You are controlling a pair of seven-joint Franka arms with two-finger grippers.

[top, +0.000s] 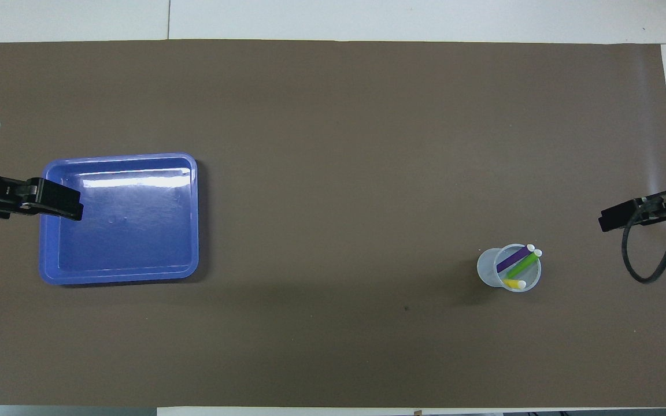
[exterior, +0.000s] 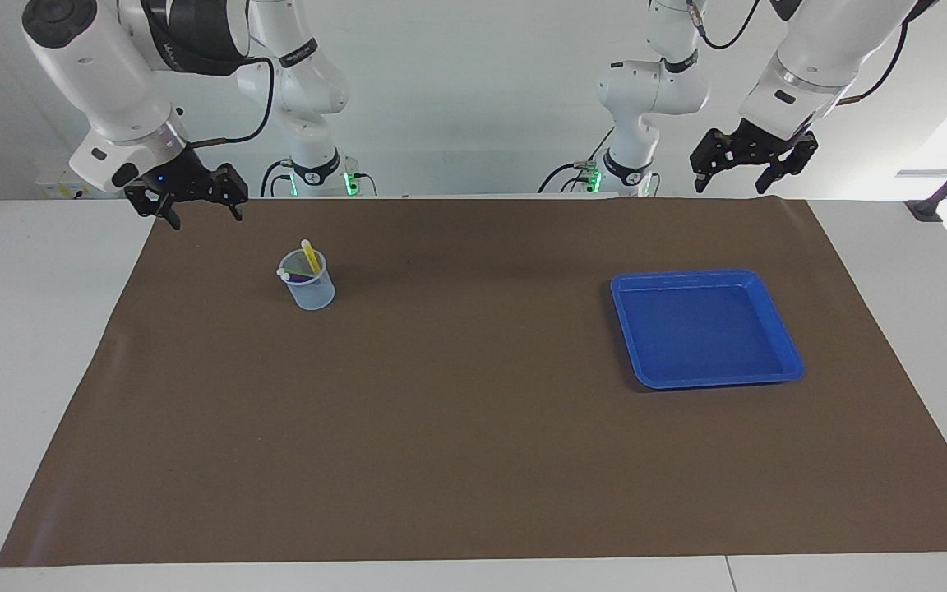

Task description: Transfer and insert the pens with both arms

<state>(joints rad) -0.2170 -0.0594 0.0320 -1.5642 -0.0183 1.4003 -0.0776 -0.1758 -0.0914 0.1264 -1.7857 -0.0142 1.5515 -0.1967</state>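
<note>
Three slim marker pens, yellow [exterior: 307,249], purple [top: 513,259] and green [top: 524,267], stand in a clear plastic cup [exterior: 309,288], left of centre in the facing view. Blue rectangular plastic tray [exterior: 706,329] right of centre. Left gripper [exterior: 753,164], upper right, spread wide, carrying nothing; right gripper [exterior: 187,197], upper left, likewise.

One high camera faces the robots, another looks steeply down; both share the brown mat [exterior: 473,427].

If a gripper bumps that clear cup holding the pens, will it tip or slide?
Probably tips easily: the clear cup looks thin, light and taller than its base, and the purple pen and green pen lean against one rim, shifting weight that way. On the brown mat it may also slide.
</note>
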